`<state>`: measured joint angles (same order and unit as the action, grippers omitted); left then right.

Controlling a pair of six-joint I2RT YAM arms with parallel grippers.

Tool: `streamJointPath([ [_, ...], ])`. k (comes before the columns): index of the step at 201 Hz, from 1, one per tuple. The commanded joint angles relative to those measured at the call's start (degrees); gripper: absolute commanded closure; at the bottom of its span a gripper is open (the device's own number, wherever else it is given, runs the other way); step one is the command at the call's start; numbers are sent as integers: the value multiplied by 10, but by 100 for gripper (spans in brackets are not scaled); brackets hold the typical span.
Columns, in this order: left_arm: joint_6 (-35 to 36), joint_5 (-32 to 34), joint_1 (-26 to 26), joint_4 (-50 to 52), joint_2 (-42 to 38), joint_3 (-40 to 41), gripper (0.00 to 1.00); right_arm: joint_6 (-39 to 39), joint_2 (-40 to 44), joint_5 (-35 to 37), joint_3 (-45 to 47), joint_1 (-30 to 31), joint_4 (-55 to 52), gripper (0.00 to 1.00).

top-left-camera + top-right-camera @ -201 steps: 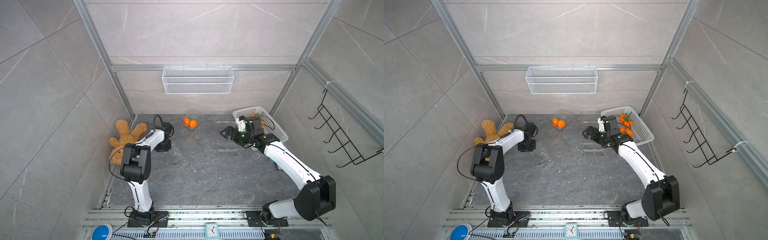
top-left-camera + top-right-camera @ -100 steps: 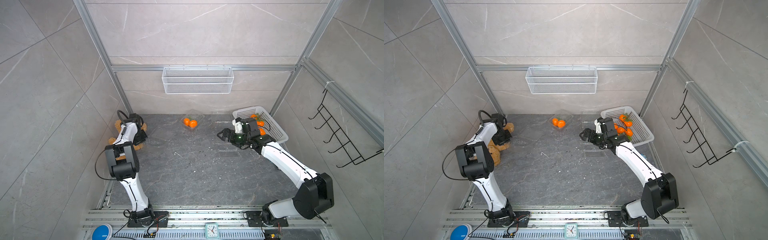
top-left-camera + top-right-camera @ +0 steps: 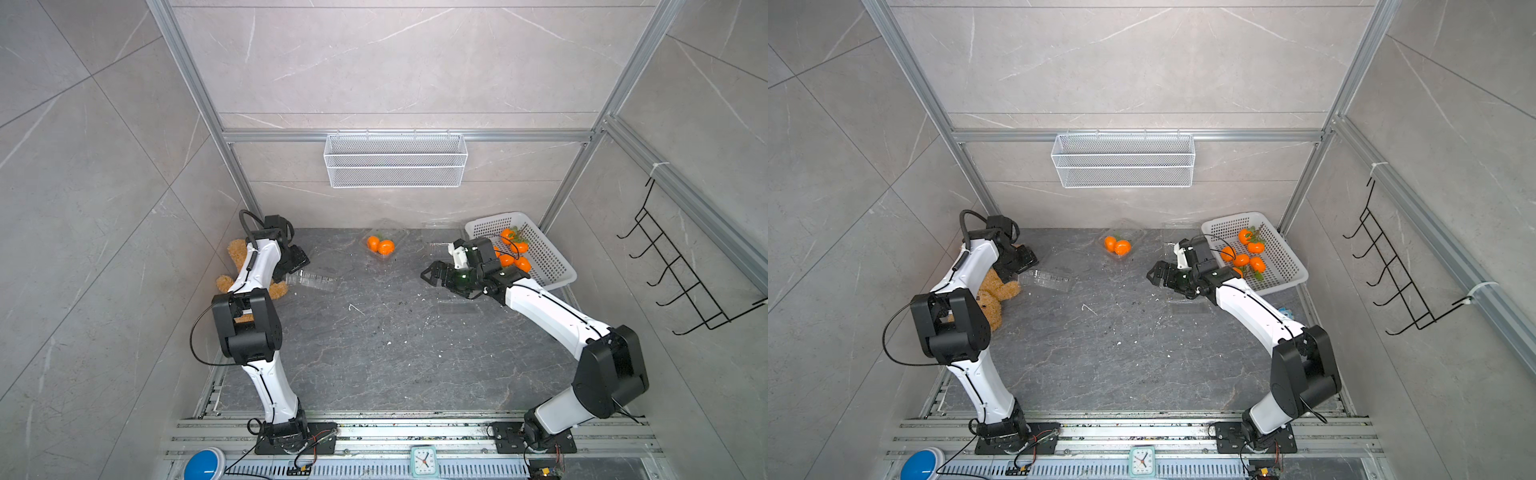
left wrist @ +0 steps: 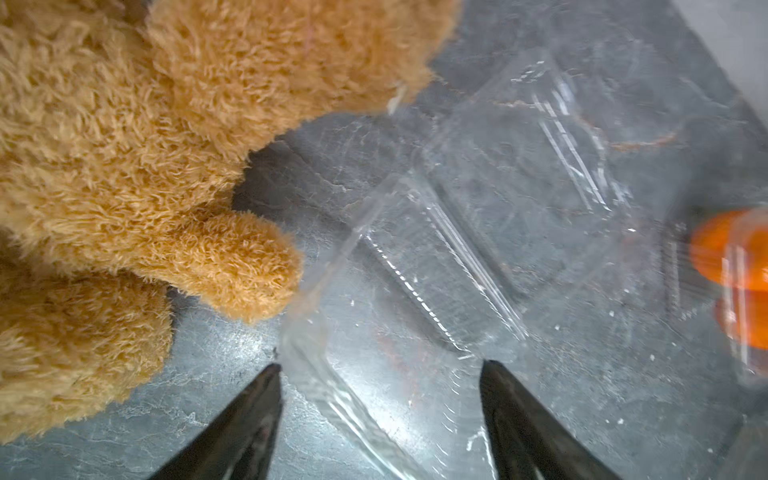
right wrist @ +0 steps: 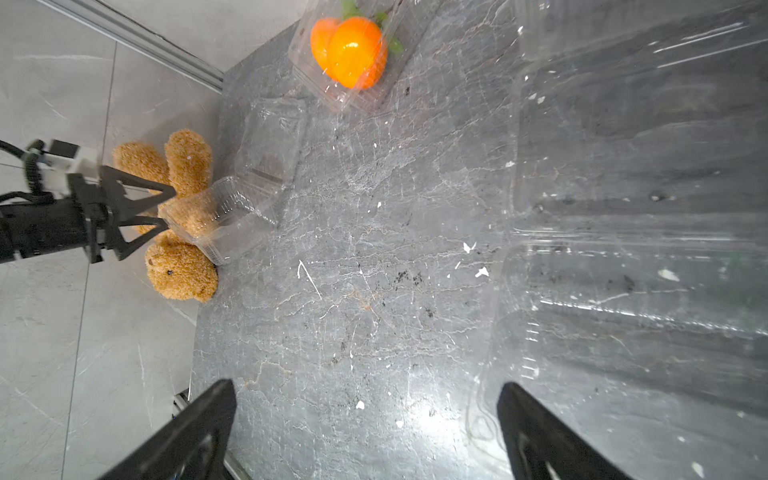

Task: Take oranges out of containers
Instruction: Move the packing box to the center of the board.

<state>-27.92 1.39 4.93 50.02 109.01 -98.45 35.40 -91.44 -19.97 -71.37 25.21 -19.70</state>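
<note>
Well to the left of the wire basket on the rear wall, and lower, on the grey table, a tan teddy bear lay against the side wall. Nearer the wire basket than the bear, the left gripper stood with its jaws wide, letting go of the end of an empty container. This was a clear ribbed clamshell just beside the bear's paw. In the right wrist view it sat tilted, one end raised.

Almost straight beneath the wire basket, close to the rear wall, a second container stood open. Inside were two oranges, side by side and touching, with green leaves behind them. Far below the wire basket, on the front rail, sat a small clock; its dial was too small to read.

Below and to the right of the wire basket, the right gripper hovered over bare table with its jaws spread and nothing between them. Clear ribbed plastic lay just beside one finger; whether that was one opened box or two I could not tell.

Farther right of the wire basket, in the corner, the white perforated basket held loose oranges with leaves, at least five in both top views. Farthest right of the wire basket, a black hook rack hung on the side wall.
</note>
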Motion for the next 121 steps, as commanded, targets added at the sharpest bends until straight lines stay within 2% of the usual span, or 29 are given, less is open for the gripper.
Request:
streamJointPath([
  [1, -6, -5, -26, -5, -46, -28, 13, 4, -32, 4, -35, 18, 15, 0],
  [9, -5, -19, -34, -15, -47, -36, 7, 5, -43, 9, -43, 24, 15, 0],
  [45, 22, -40, -98, -58, 7, -118, 4, 8, -92, 24, -78, 33, 29, 0],
  [90, -48, -95, -126, -125, 148, -251, 4, -9, -146, 51, -142, 38, 18, 0],
  [121, -96, -120, -140, -192, 226, -296, 4, -14, -158, 51, -157, 38, 19, 0],
])
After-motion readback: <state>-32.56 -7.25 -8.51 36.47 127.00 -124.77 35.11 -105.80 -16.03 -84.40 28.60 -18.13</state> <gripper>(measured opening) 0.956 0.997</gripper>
